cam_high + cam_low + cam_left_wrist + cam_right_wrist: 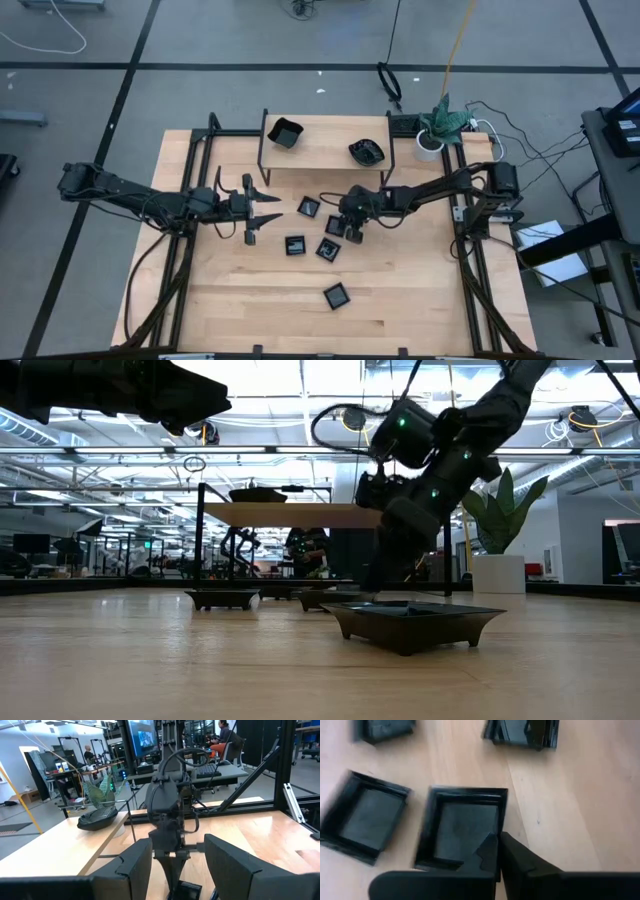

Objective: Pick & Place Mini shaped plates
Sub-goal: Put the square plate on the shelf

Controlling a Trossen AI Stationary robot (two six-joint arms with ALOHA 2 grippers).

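1. My right gripper [352, 233] is down at the middle of the table [420, 300], its fingers [492, 855] pressed together on the near rim of a small square plate [462, 827]; in my right wrist view the two tips meet right at that rim, so I count it as a pinch on the edge.
2. That plate is square, so it has no long axis. Its open side faces up and it appears to lie flat on the wood, its edges roughly in line with my fingers.
3. Beside it in the wrist view lies a second square plate [362, 822], turned a little askew, close by but apart. Two more dishes farther off are cut by the frame edge.
4. From above, other loose plates sit around me: one [309, 207] toward the shelf, one [294, 245] and one [328, 250] just toward the front, and a lone one [337, 295] well nearer the front edge, turned a little askew.
5. On the raised shelf [325, 145] rest a squarish dish [285, 132] and a roundish wavy one [367, 151].
6. My left gripper [262, 211] waits left of centre with its fingers spread, holding nothing.
7. From above, my own gripper covers part of the pinched plate, so I cannot make out its whole outline there. In the low view the nearest plate [412, 624] blocks only a little of the ones behind.
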